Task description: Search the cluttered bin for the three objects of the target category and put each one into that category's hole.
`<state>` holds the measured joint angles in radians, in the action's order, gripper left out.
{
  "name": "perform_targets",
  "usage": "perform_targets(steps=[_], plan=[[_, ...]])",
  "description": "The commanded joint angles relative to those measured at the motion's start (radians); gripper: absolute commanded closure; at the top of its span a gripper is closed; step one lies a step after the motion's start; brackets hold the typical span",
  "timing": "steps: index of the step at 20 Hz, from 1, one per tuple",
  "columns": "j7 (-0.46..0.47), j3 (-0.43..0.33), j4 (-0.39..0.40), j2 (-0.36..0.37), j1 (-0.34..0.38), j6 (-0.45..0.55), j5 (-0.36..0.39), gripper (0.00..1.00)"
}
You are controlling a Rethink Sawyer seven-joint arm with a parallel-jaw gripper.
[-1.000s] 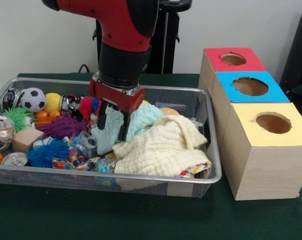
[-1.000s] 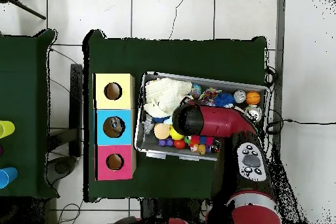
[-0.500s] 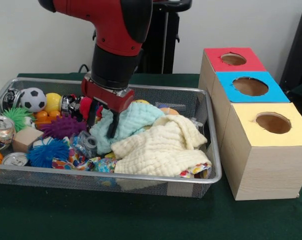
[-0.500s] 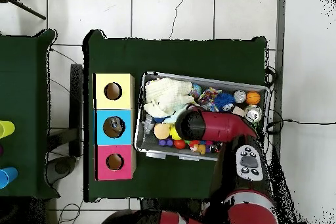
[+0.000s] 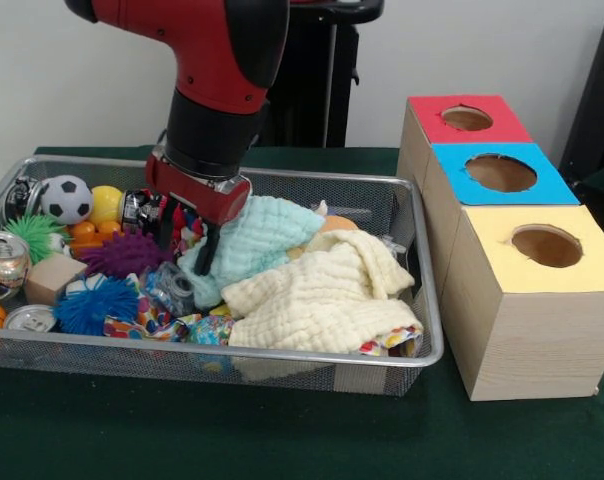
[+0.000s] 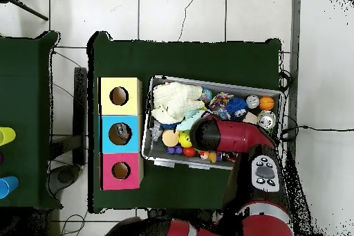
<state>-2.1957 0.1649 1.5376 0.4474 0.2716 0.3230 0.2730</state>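
Here the green table (image 5: 282, 440) carries a wire-mesh bin (image 5: 422, 300) on the left and a row of three wooden boxes on the right: a yellow-topped box (image 5: 542, 300) nearest, a blue-topped box (image 5: 497, 175) behind it, and a red-topped box (image 5: 462, 120) farthest, each with a round hole in its top. The red and black arm (image 5: 217, 70) comes down into the bin's middle, and its gripper (image 5: 190, 240) sits low among the contents. Its dark fingers are spread wide.

Just right of the gripper and touching it lies a pale mint cloth (image 5: 257, 240), bunched up. In front of that and further right, a larger cream cloth (image 5: 322, 300) is heaped against the bin's near right corner. A patterned multicoloured cloth (image 5: 172, 320) peeks out at the near rim.

Left of the gripper lie smaller toys: a purple spiky ball (image 5: 125, 253) beside it, a blue spiky ball (image 5: 92, 303) nearer, a wooden cube (image 5: 52, 277), a soccer ball (image 5: 65, 198), a yellow ball (image 5: 107, 203), a green spiky ball (image 5: 30, 235), and two cans (image 5: 2, 258) by the left wall.
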Motion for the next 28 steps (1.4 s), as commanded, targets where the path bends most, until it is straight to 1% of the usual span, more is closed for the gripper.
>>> perform_targets(steps=[1,3,5,8,12,15,18,22,25,26,28], plan=[[-0.036,-0.024,0.001,-0.061,0.021,-0.059,0.056,0.0],[-0.042,-0.033,0.006,-0.066,0.024,-0.07,0.048,0.0],[-0.032,-0.064,0.019,-0.056,0.04,-0.069,0.037,0.0],[-0.015,-0.122,0.05,-0.011,0.067,-0.056,0.015,0.0],[-0.039,-0.09,0.059,0.054,0.04,-0.039,0.011,0.0],[-0.091,-0.038,0.063,0.069,0.006,-0.062,0.005,0.0],[-0.186,0.032,0.068,0.079,-0.047,-0.079,-0.033,0.0],[-0.285,0.085,0.087,0.068,-0.096,-0.106,-0.105,0.0],[-0.301,0.108,0.118,0.068,-0.113,-0.138,-0.136,0.0],[-0.294,0.11,0.122,0.062,-0.114,-0.14,-0.143,0.0],[-0.254,0.092,0.132,0.059,-0.091,-0.16,-0.14,0.0]])
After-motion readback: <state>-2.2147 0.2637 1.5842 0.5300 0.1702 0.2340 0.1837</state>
